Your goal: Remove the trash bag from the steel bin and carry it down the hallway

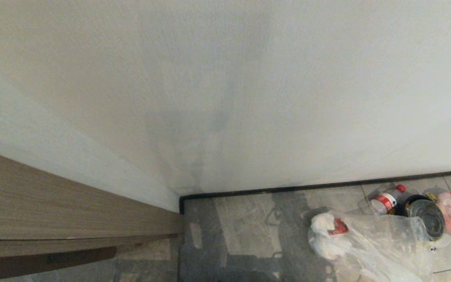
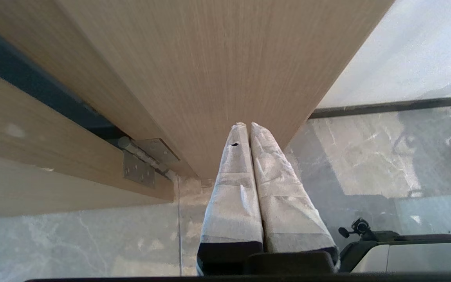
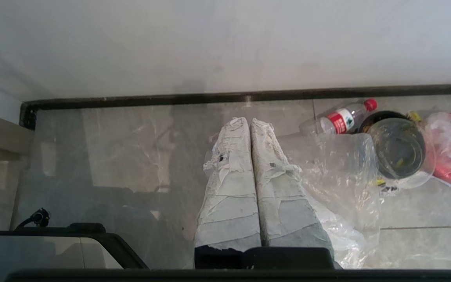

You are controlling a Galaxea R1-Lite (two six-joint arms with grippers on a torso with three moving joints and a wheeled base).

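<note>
Right hand [image 3: 251, 123] closed, empty, poised above floor tiles [image 3: 131, 149]. Plastic tub [image 3: 399, 149] lies near wall, clear trash bag [image 3: 339, 168] spread out beside hand. Judgement: open first, pinch gathered film, draw out slowly. Left hand [image 2: 248, 126] closed, parked by door.

Both pincers, left [image 2: 246, 125] and right [image 3: 249, 120], point downward with taped fingers pressed together, holding nothing.

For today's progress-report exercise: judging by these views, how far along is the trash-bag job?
Done: seemingly the clear bag lies spread out beside a plastic tub, though part may cling to its rim. In hand: nothing; the left claw and right claw are shut, empty. Left: grasping the bag and carrying it away.
</note>
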